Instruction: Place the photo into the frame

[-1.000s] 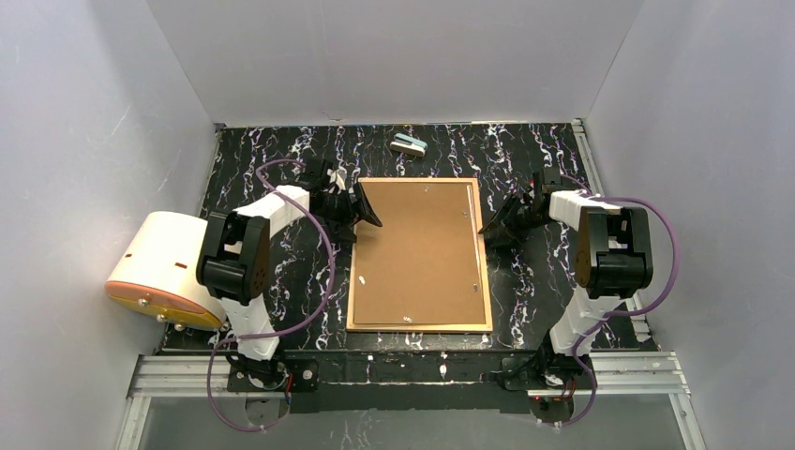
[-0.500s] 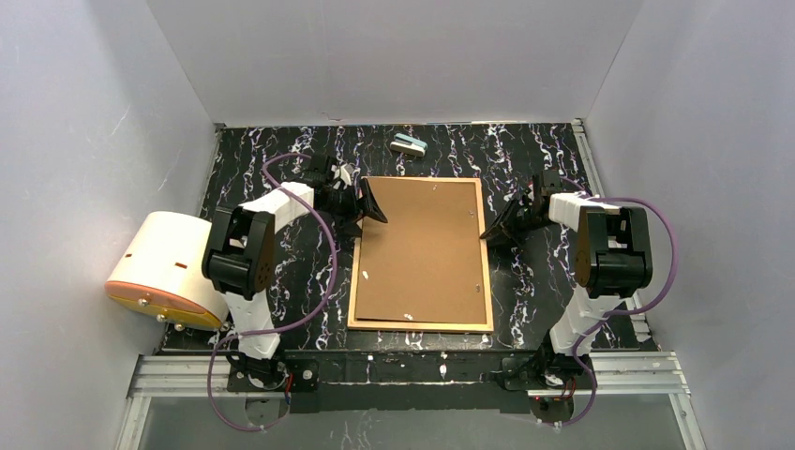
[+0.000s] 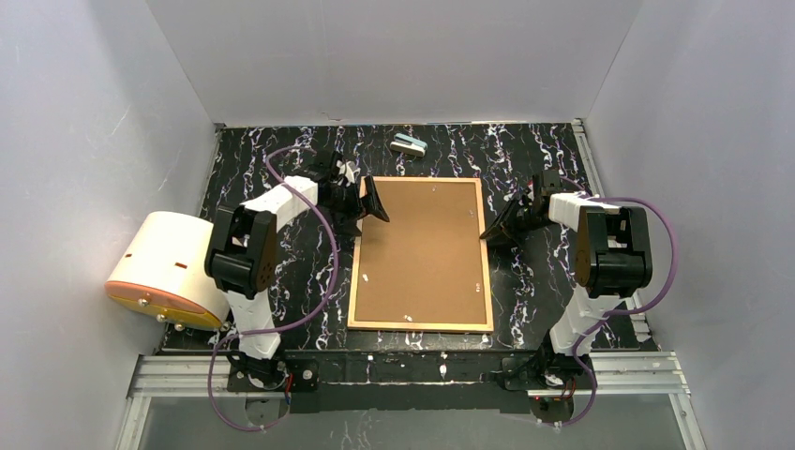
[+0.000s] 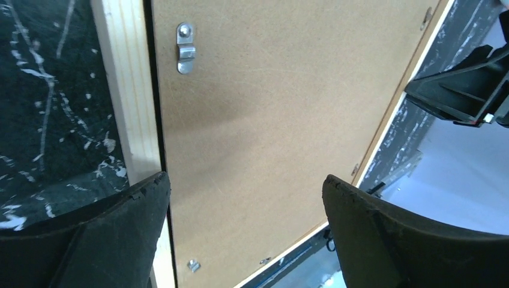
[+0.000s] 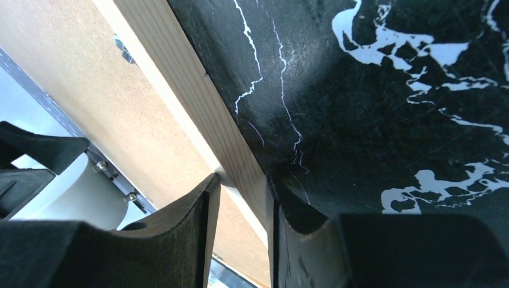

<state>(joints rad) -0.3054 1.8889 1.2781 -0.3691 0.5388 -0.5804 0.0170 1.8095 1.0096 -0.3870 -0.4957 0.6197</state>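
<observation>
- While the frame (image 5: 180, 90) lies back-up on the table (image 5: 390, 90), the right gripper (image 5: 241, 180) pinches its wooden edge, partly open.
- Above the backing board (image 4: 270, 120), the left gripper (image 4: 245, 183) gapes wide, empty.

The frame (image 4: 127, 90) is pale wood around a plain brown backing board (image 4: 270, 120); the table (image 4: 48, 90) under it is black, veined white.

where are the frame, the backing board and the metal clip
frame (image 4: 123, 90), left wrist view, on its light-wood side rail
backing board (image 3: 422, 248), top external view, on the middle of the brown sheet
metal clip (image 4: 185, 48), left wrist view, on its bent tab
</observation>
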